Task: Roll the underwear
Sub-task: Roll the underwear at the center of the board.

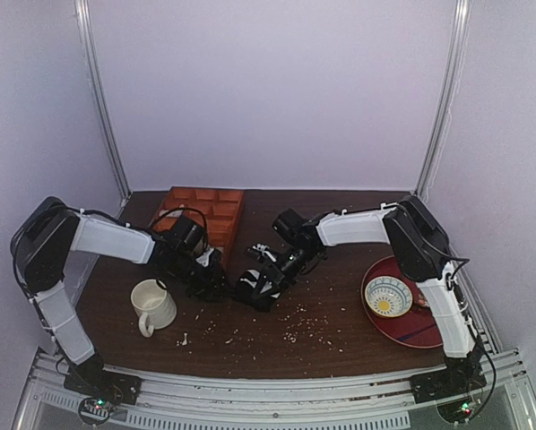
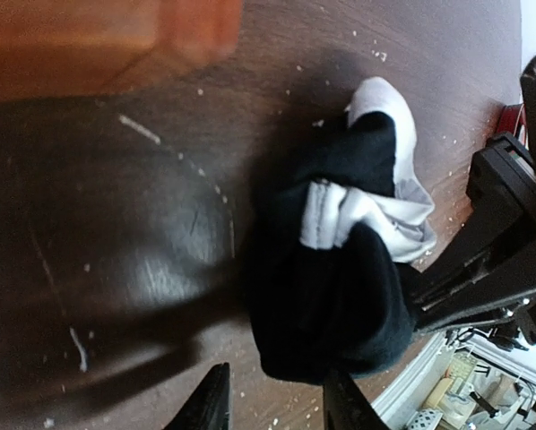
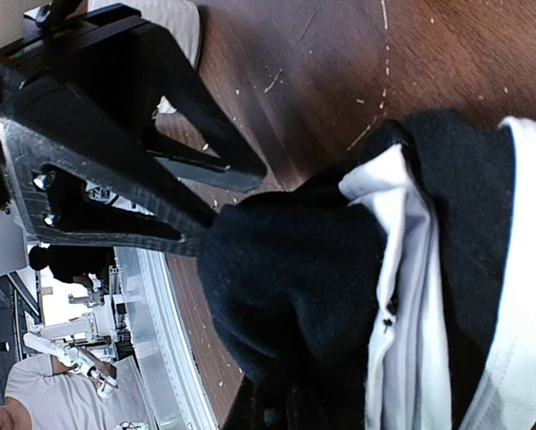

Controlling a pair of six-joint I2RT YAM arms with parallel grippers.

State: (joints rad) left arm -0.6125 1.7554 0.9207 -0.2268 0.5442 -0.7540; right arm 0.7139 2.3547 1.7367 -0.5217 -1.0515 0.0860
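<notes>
Top external: underwear, one black bundle with white edging, mid-table between my arms, bunched so it can be rolled. Right gripper: jaws closed on the fabric, pinning it. Left gripper: jaws partly open just beside it, gripping nothing.

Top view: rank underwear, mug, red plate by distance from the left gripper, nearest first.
From the left gripper:
1. underwear, just to its right at table centre
2. mug, to its left, nearer the front edge
3. red plate, far right
</notes>
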